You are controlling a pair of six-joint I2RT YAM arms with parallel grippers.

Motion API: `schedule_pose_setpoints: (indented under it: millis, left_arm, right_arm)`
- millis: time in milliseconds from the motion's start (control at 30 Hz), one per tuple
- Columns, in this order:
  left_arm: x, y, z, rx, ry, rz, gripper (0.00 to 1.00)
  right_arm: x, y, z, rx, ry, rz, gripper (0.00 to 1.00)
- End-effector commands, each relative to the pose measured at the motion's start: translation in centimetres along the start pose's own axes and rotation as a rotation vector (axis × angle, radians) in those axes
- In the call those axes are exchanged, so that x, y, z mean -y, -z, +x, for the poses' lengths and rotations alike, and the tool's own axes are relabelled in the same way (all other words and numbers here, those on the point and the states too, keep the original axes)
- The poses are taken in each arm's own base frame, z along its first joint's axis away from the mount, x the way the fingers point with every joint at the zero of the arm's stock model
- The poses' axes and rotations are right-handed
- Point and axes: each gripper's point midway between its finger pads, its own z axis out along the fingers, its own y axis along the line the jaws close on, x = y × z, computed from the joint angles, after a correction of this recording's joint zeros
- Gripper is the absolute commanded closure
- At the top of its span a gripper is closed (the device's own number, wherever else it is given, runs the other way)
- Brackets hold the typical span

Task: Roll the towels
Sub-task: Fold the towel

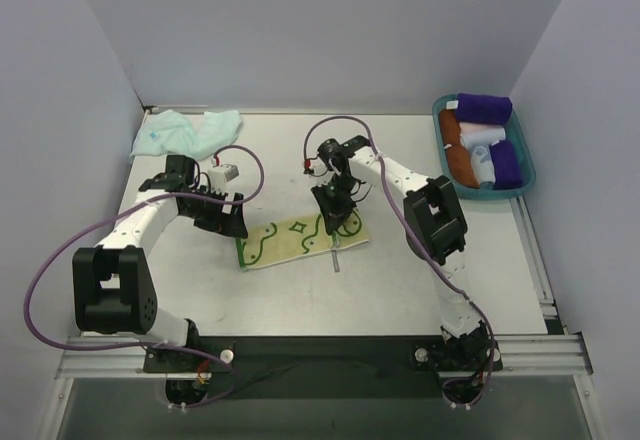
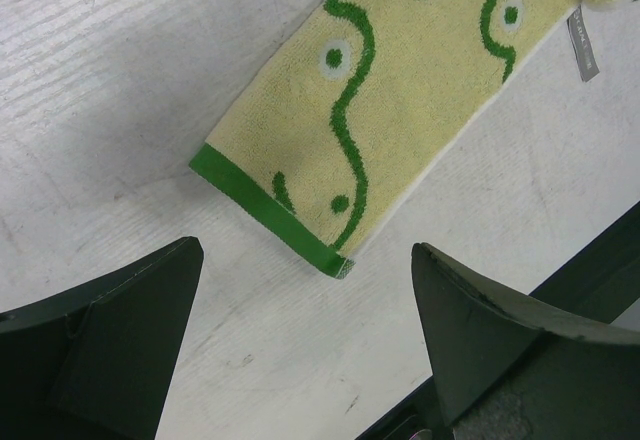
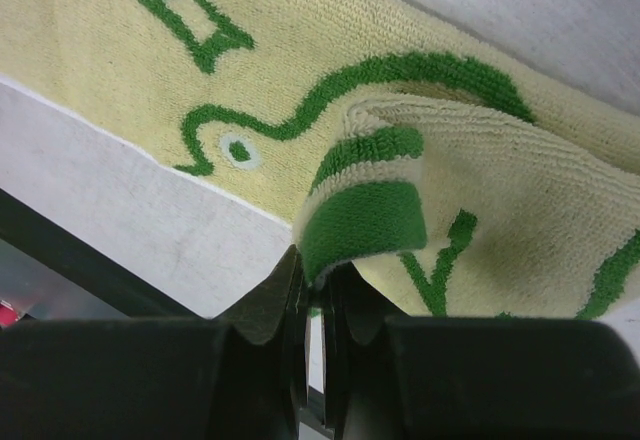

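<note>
Left white arm [image 1: 140, 222]: elbow bent, wrist pitched down. Left black two-finger gripper [image 2: 305, 255]: jaws spread wide, nothing between them. Right white arm [image 1: 400, 175]: folded forward, wrist pointing down. Right black gripper [image 3: 312, 275]: jaws pressed together, pinching a lifted corner of the pale yellow terry towel with green marks [image 3: 480, 190].

High rear view looking down, wrist views close, sharing yellow towel [image 1: 282, 243]

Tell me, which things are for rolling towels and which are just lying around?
For the job: yellow towel, aqua towel, right gripper shut on the yellow towel's end, left gripper open.
Just lying about: basket, purple rolls, orange roll, white roll.
</note>
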Motion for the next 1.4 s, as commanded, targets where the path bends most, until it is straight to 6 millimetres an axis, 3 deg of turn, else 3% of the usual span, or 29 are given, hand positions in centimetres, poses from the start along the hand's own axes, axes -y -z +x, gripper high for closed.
schedule_pose_setpoints:
  millis: [0, 233, 300, 333, 500, 600, 700, 767, 867, 967, 1000, 1100, 1200, 1367]
  left_arm:
    - [-0.2, 0.5, -1.5, 0.056, -0.034, -0.008, 0.03]
    - [-0.2, 0.4, -1.3, 0.055, -0.031, -0.008, 0.03]
    - [0.0, 0.3, -1.2, 0.054, -0.030, -0.002, 0.03]
    - [0.0, 0.4, -1.2, 0.057, -0.033, 0.002, 0.03]
    - [1.1, 0.5, -1.4, 0.073, -0.033, 0.050, 0.05]
    - [1.7, 0.3, -1.5, 0.072, -0.028, 0.064, 0.12]
    - [2.2, 0.0, -1.6, 0.068, -0.033, 0.078, 0.20]
    - [2.5, -0.4, -1.4, 0.054, -0.030, 0.088, 0.27]
    - [2.6, -1.3, -1.1, 0.021, -0.022, 0.093, 0.40]
    - [2.8, -2.3, -0.6, -0.015, -0.009, 0.103, 0.51]
    - [2.9, -2.7, -0.4, -0.032, -0.007, 0.105, 0.58]
    - [2.8, -3.9, 0.4, -0.083, -0.008, 0.102, 0.66]
    - [1.9, -5.2, 1.2, -0.142, -0.015, 0.071, 0.68]
    - [-0.5, -8.1, 1.1, -0.213, 0.011, 0.042, 0.75]
  right_arm:
    - [-0.9, 0.4, 0.2, -0.024, -0.014, -0.023, 1.00]
    - [-0.9, -0.4, -0.1, -0.037, -0.012, -0.025, 1.00]
    - [-1.5, -0.4, 0.1, -0.043, -0.004, -0.051, 0.91]
    - [-1.9, 0.0, 0.1, -0.037, -0.002, -0.063, 0.89]
    - [-4.2, 3.5, 0.3, 0.037, 0.069, -0.135, 0.61]
    - [-4.3, 6.2, 0.1, 0.106, 0.103, -0.143, 0.59]
    - [-2.3, 8.1, -0.5, 0.161, 0.097, -0.120, 0.62]
    - [0.3, 8.3, -1.1, 0.175, 0.055, -0.088, 0.69]
    - [3.5, 6.8, -1.1, 0.136, 0.007, -0.047, 0.75]
    - [5.2, 4.6, -0.8, 0.084, -0.008, -0.031, 0.79]
    - [5.5, 3.9, -0.7, 0.070, -0.014, -0.032, 0.81]
    - [6.2, 1.5, 0.0, 0.017, -0.036, -0.036, 0.83]
    - [6.5, 0.4, 0.6, -0.001, -0.051, -0.035, 0.83]
    - [5.8, -1.4, 4.5, -0.085, -0.108, -0.047, 0.83]
